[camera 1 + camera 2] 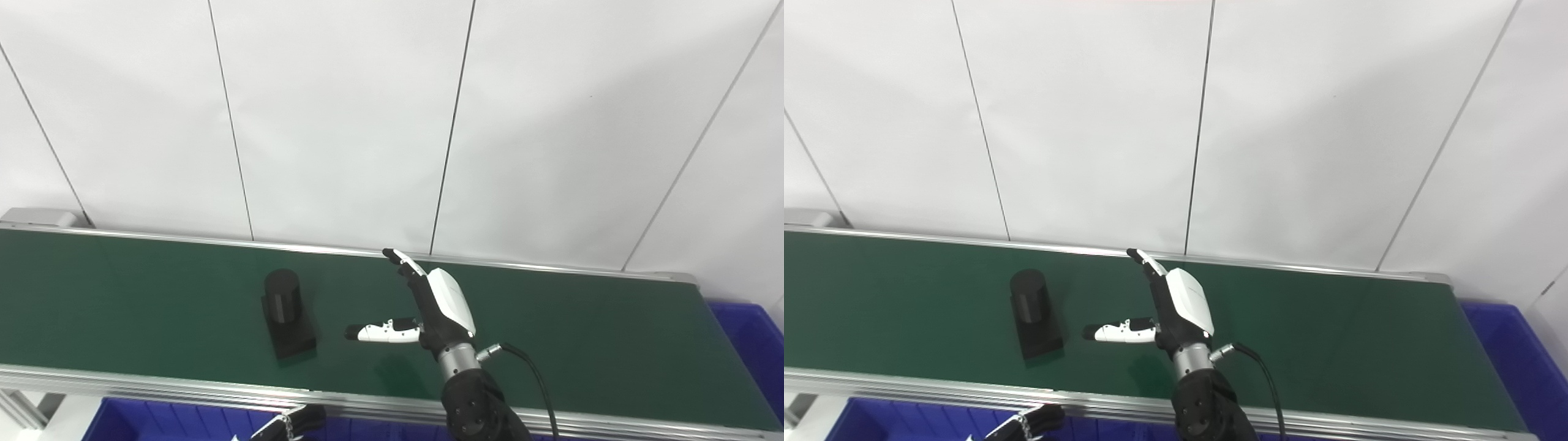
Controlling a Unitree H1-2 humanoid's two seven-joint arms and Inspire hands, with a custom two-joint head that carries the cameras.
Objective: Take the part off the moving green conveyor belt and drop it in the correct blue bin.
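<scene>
Left eye view: matte black cylinder-on-block part (pixel 286 312)

Seeing a matte black part (pixel 286 312) on the dark green conveyor belt (pixel 612 331), silver rails. My right hand (pixel 432 309) is showing a white shell with black fingers. Blue bins (pixel 750 343) are sitting alongside. Wall panels (pixel 343 122) are reading plain white, thin dark seams.

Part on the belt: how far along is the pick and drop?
Nothing is done yet: the black part lies on the green belt, untouched. In hand: the right hand is open above the belt beside the part, apart from it. Left: grasp, lift, and drop into a blue bin.
</scene>
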